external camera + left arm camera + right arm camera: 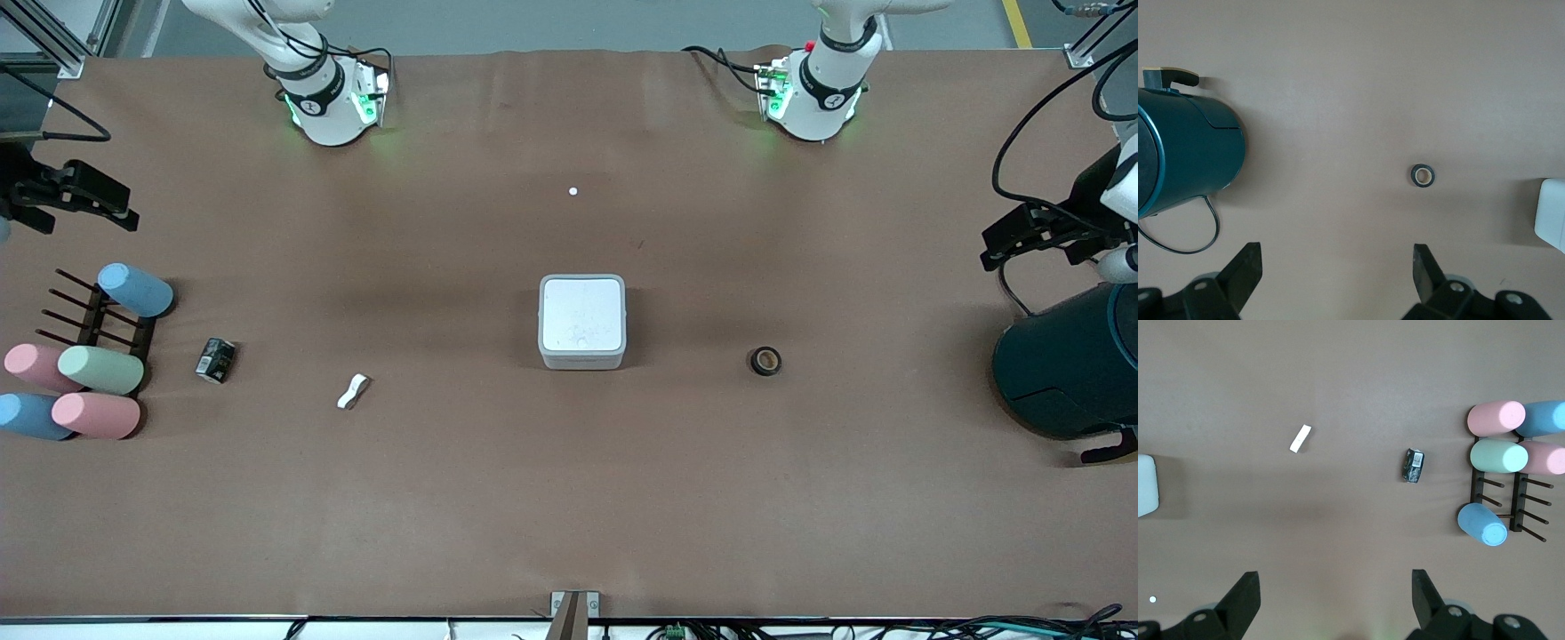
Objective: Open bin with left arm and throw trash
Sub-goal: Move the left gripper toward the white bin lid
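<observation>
nothing of the task looks done yet: the bin (pixel 582 321) sits at the middle of the table (pixel 569 498) with its flat white lid down, and all three bits of trash lie loose on the brown surface around it. the black tape ring (pixel 765 360) is beside the bin toward the left arm's end of the table; the wavy white scrap (pixel 353 391) lies toward the right arm's end, a little nearer the front camera than the bin, and the black foil packet (pixel 215 359) is further toward that same end, near the pastel cylinders (pixel 98 369) on their rack. what is left, by my reading, is everything: lifting the lid, then dropping each piece in. the left gripper (pixel 1338 267) hangs at its own end of the table, well apart from the bin, fingers spread wide with nothing between them; in its wrist view the tape ring shows clear of the fingertips, the bin is only a white edge at the frame's border, and the dark teal container (pixel 1185 157) shows too. the right gripper (pixel 1336 587) waits above its end, jaws likewise released and empty, the scrap and packet well clear of its fingers
</observation>
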Motion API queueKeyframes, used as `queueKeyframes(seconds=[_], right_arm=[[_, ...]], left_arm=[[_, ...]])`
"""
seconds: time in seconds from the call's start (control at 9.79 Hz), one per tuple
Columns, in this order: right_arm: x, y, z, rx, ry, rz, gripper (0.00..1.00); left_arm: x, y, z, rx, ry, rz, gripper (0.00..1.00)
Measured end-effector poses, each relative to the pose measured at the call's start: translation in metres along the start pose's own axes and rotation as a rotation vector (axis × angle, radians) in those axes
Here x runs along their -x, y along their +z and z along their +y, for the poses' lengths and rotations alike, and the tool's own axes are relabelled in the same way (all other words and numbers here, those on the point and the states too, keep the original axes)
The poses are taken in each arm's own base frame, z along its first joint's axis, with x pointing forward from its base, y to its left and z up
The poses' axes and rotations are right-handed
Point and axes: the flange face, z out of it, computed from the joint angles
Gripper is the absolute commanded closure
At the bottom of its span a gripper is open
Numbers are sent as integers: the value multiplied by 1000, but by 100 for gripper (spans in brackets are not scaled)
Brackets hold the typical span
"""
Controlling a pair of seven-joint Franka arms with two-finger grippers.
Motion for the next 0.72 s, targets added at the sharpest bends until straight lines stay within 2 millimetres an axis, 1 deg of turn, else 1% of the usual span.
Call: queueKeyframes(seconds=[0.2, 0.31, 0.41, 0.51, 0.61, 0.72], right_arm=[[-2, 3, 4, 0, 6, -1, 0], [-7, 11, 9, 0, 15, -2, 0], [-19, 31, 22, -2, 36, -3, 0], [-32, 61, 41, -4, 58, -5, 0], [-46, 100, 62, -8, 78, -10, 0], [-57, 143, 80, -2, 94, -23, 0]], left_arm=[[-1, 1, 0, 0, 0, -2, 0], [-1, 2, 0, 0, 1, -3, 0], [-1, 3, 1, 3, 2, -5, 0], [-1, 9, 5, 8, 11, -27, 3], [-2, 22, 18, 27, 37, -69, 40], [-1, 33, 45, 68, 77, -106, 71]])
